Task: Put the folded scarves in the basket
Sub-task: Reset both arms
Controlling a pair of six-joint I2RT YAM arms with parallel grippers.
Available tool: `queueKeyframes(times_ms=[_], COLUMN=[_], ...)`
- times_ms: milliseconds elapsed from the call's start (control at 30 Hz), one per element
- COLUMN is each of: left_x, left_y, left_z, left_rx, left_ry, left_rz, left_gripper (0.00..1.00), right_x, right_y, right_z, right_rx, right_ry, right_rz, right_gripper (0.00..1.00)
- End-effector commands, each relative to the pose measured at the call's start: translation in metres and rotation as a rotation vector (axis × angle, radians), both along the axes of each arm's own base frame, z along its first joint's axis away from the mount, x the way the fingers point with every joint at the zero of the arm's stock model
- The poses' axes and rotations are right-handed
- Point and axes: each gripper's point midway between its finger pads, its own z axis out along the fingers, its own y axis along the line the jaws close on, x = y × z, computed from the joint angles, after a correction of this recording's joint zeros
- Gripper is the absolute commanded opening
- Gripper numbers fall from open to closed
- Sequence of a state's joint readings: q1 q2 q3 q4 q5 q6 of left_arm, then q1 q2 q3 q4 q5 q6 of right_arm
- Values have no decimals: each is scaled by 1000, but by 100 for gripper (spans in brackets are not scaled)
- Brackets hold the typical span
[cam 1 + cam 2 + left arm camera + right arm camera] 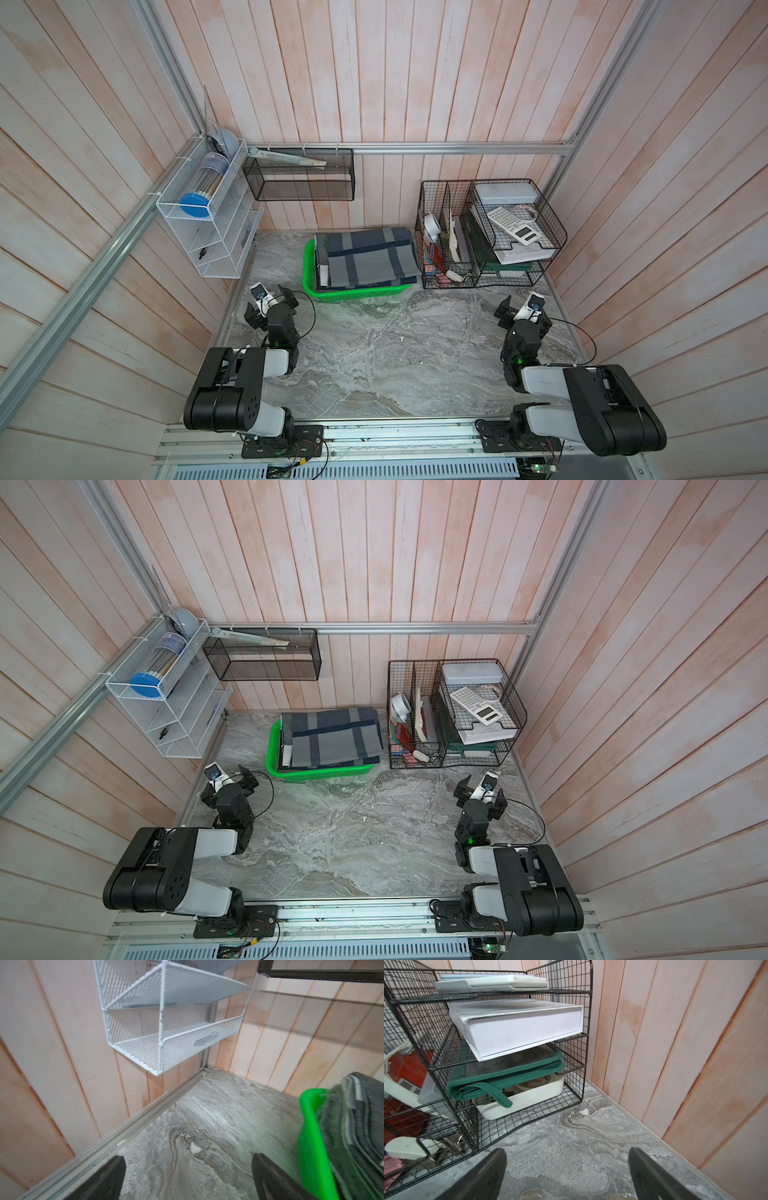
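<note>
Resting in basket (pixel 309 266): scarf (pixel 370 257) | marbled grey tabletop (pixel 395 353) | pale plank walls (pixel 415 83) | left pincer (pixel 188 1165), right pincer (pixel 568 1159) both released

Folded grey-and-navy plaid scarf (pixel 368 257), lying in green basket (pixel 308 270) at rear of marble tabletop (pixel 374 365). Black wire organizer (pixel 432 208) just beside it. Left gripper (pixel 270 306) and right gripper (pixel 524 314), jaws spread, empty, well apart.

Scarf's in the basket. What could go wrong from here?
1. The scarf rides above the basket rim and covers its far and right edges; it might slump toward the black wire organizer.
2. The left gripper, fingers open, sits close beside the basket wall; a sideways swing could nudge it.
</note>
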State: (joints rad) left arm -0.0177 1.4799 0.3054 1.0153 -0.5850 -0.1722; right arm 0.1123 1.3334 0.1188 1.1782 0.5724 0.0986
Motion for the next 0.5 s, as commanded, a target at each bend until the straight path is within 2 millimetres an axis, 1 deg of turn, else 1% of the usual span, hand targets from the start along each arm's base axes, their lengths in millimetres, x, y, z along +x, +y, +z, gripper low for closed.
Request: queueKeyframes(times_ms=[0, 100, 133, 200, 267, 367, 467], left_x=[9, 16, 15, 12, 7, 10, 10], left_y=[-13, -22, -24, -23, -24, -26, -26], left_z=[2, -2, -2, -4, -5, -6, -7], left_rx=[13, 30, 29, 27, 44, 35, 34], left_ry=[-14, 3, 2, -10, -40, -23, -21], left_rz=[-97, -160, -168, -162, -167, -183, -182], left_gripper=[100, 100, 100, 100, 100, 100, 100], right_x=[14, 20, 21, 29, 35, 38, 38], right_y=[6, 7, 11, 25, 24, 23, 22], right_z=[23, 16, 17, 8, 1, -3, -1], right_rx=[-39, -49, -59, -76, -66, -61, -60], right_ry=[-74, -80, -101, -56, -32, -19, -29], right_rz=[41, 70, 97, 182, 193, 190, 191], right_gripper=[98, 98, 98, 98, 98, 98, 98])
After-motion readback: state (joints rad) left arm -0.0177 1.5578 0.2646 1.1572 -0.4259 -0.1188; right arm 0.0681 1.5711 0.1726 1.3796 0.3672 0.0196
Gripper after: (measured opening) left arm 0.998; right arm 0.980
